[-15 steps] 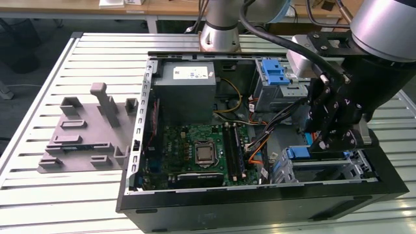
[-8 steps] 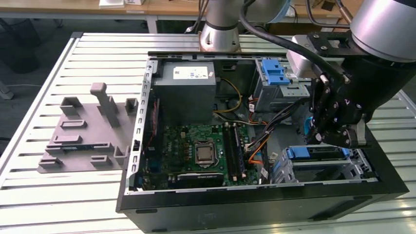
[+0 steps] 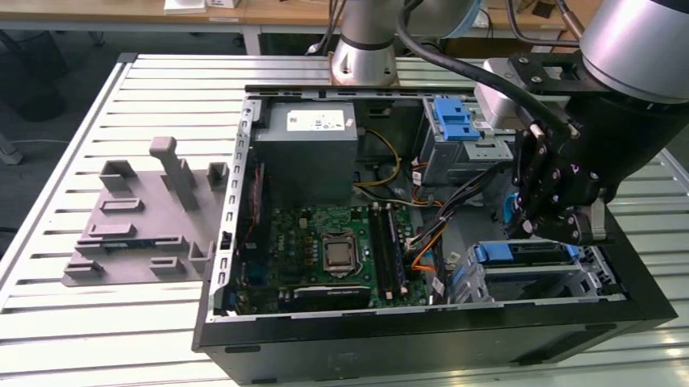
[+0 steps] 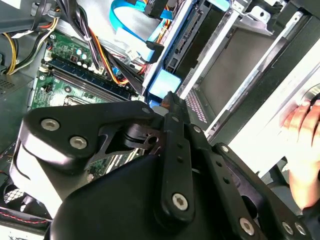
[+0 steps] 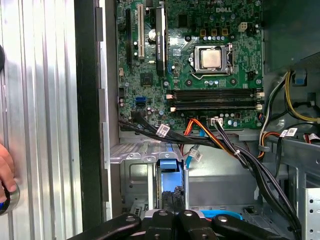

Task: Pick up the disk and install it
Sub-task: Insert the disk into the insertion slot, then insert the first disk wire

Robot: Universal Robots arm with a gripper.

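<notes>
Motherboard [image 5: 185,75] bears white lettering; power-supply sticker [image 3: 319,121] print seems unreadable.

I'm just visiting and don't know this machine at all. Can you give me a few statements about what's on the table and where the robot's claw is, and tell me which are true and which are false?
1. The computer case lies open on a slatted metal table. True.
2. The gripper hangs over the grey plastic fixture. False: it is over the drive bay at the exterior view's right, inside the case.
3. The disk, with its blue rail, sits in that bay just below the gripper. True.
4. The motherboard has been taken out of the case. False: it is in place, green, with cables running beside it.
5. A person's hand is in the second wrist view. True.
</notes>
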